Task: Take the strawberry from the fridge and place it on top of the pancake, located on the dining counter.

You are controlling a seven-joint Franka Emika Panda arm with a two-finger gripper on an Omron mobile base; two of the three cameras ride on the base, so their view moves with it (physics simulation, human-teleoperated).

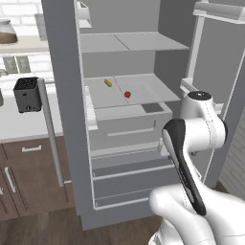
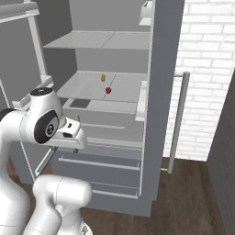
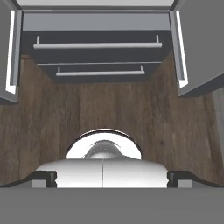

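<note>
Both fridge (image 1: 67,119) doors stand open with the strawberry (image 1: 127,94) on the middle shelf (image 1: 143,88) beside a small yellow item (image 1: 108,83); next, the empty, fully spread claw must reach it.

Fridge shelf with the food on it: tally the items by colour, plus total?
Red: 1, the strawberry
Yellow: 1, the small oblong item
Total: 2, lying apart on the same shelf of the fridge, whose doors are open.
</note>
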